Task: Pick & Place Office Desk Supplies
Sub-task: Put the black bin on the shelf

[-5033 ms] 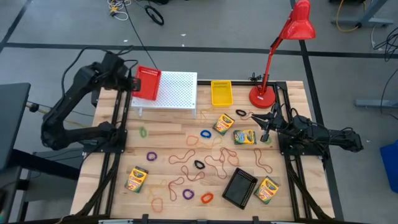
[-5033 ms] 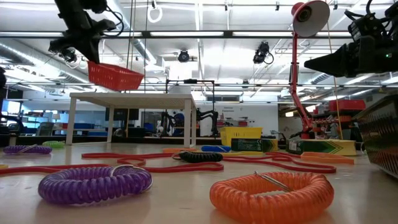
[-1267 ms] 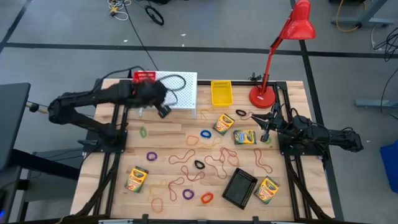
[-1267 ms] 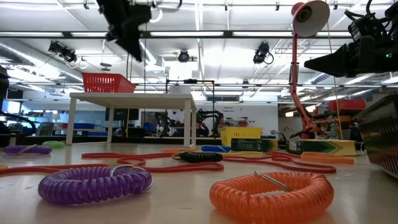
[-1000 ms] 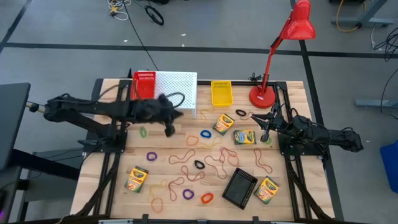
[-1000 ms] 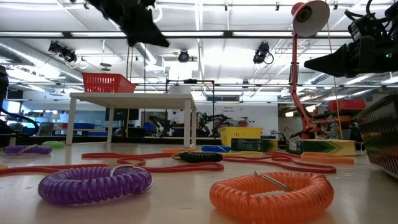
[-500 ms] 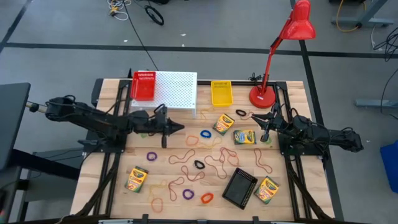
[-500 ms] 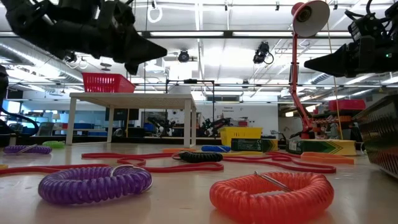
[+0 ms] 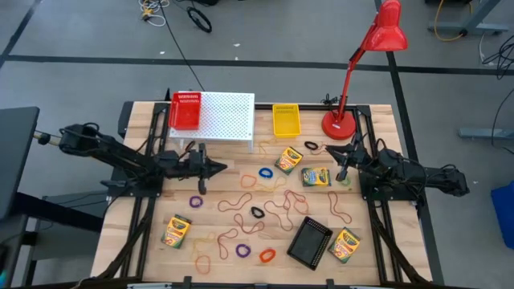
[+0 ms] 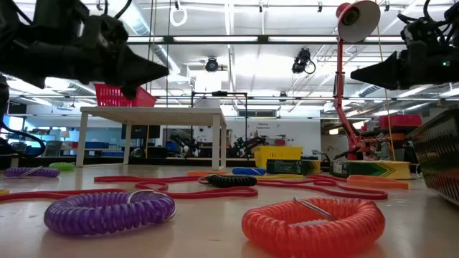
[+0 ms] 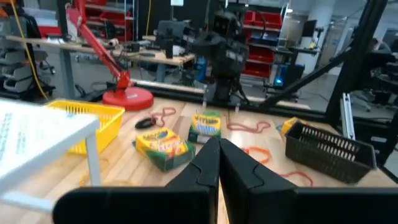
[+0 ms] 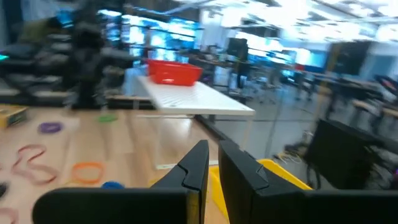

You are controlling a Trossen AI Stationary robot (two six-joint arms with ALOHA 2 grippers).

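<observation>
- Over the table's left-middle: left gripper (image 9: pixel 221 168) stretched out high toward the centre, fingers pressed together, nothing between them; tip just short of a blue loop (image 9: pixel 266 172).
- At the right edge: right gripper (image 9: pixel 343 157) hanging above a crayon box (image 9: pixel 316 177), fingers a narrow slit apart in the right wrist view, nothing gripped.
- On the back-left: white perforated stand (image 9: pixel 227 117) carrying a red basket (image 9: pixel 184 111) at its left end.
- Beside the stand: yellow basket (image 9: pixel 286 120), then the red desk lamp (image 9: pixel 359 68) with its base at the back-right corner.
- Near the lamp base: second crayon box (image 9: pixel 288 160), tilted, just left of the first; black loop (image 9: pixel 312 146) behind it.
- Along the front: third crayon box (image 9: pixel 176 231) at the left, fourth crayon box (image 9: pixel 344 245) at the right, touching or just beside a black basket (image 9: pixel 310 242).
- Across the middle: reddish-orange rubber bands (image 9: pixel 245 201) tangled in loose curves; black coil (image 9: pixel 257 213) lying among them.
- Scattered left of centre: green loop (image 9: pixel 185 170), purple loop (image 9: pixel 195 201).
- Toward the front edge: purple coil (image 9: pixel 242 251) and orange coil (image 9: pixel 267 255) near each other; same pair large in the low view, purple (image 10: pixel 109 212) and orange (image 10: pixel 313 226).
- Left wrist view: two crayon boxes (image 11: pixel 161 148) ahead of the closed fingers (image 11: pixel 205 168), black basket (image 11: pixel 329 150) off to one side.
</observation>
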